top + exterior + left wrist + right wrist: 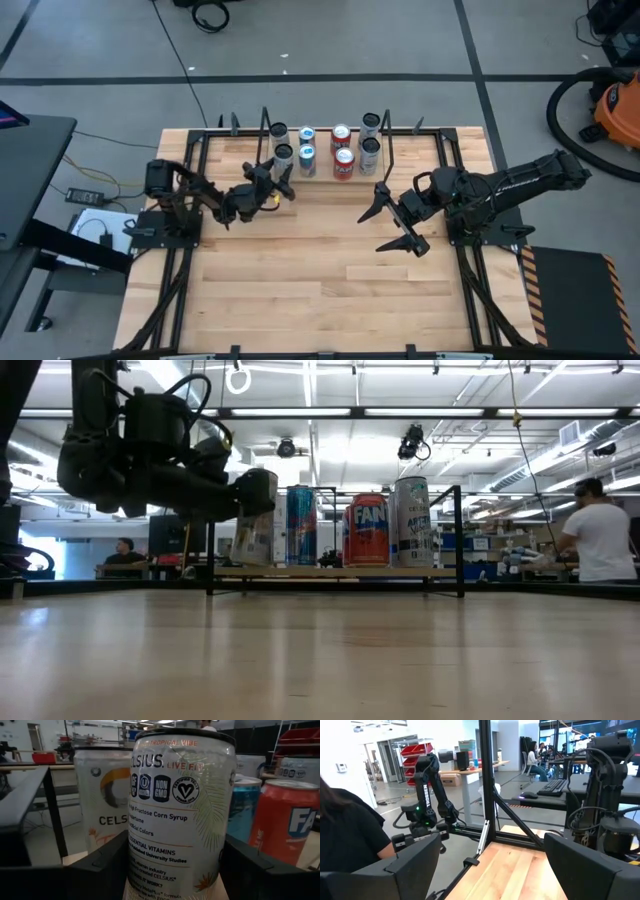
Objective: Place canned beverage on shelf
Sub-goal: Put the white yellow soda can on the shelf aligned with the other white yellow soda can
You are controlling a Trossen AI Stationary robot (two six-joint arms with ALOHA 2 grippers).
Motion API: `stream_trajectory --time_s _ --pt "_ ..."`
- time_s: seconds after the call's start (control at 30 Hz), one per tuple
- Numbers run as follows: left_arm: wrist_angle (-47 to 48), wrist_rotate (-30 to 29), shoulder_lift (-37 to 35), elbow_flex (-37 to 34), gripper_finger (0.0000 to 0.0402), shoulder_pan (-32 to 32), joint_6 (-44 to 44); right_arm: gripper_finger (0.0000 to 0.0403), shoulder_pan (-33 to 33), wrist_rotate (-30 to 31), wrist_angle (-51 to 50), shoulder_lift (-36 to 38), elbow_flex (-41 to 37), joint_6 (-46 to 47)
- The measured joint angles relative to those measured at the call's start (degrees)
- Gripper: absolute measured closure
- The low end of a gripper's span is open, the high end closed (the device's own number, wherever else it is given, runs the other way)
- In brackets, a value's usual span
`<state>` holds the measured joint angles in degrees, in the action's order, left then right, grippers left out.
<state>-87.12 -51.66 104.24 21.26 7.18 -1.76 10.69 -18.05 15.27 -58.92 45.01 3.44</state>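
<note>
The wooden surface (320, 270) carries one shelf (325, 172), a low light-wood board between thin black rod uprights at the far edge, centre. Two dark arms reach in from the sides. The left gripper (278, 187) is at the shelf's near left corner, and its jaws are closed around a pale Celsius can (180, 815), holding it upright right at the board's left end; in the low view the same can (255, 525) hangs at the shelf's left end, though whether its base touches the board cannot be told. The right gripper (392, 222) hovers over bare wood, near and right of the shelf, its jaws spread wide and holding nothing. From above eight cans show in two rows of four, counting the held one: two pale cans at the left, two blue, two red, two pale at the right. Clearest are a blue can (301, 525), a red Fanta can (367, 530) and a tall pale can (412, 521).
</note>
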Motion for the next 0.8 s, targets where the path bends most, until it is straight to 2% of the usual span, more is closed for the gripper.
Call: stream_trajectory --time_s 0.17,0.53,0.8 --pt "-3.3 -0.1 2.5 0.0 0.0152 0.6 0.1 0.0038 0.3 0.0 0.0 0.0 0.0 -0.1" --pt "-3.5 -1.6 3.6 0.3 0.0151 1.1 -0.4 0.0038 0.3 0.0 0.0 0.0 0.0 -0.2" --pt "-2.8 -1.5 3.7 0.3 0.0124 1.1 0.0 0.0038 0.3 0.0 0.0 0.0 0.0 -0.2"
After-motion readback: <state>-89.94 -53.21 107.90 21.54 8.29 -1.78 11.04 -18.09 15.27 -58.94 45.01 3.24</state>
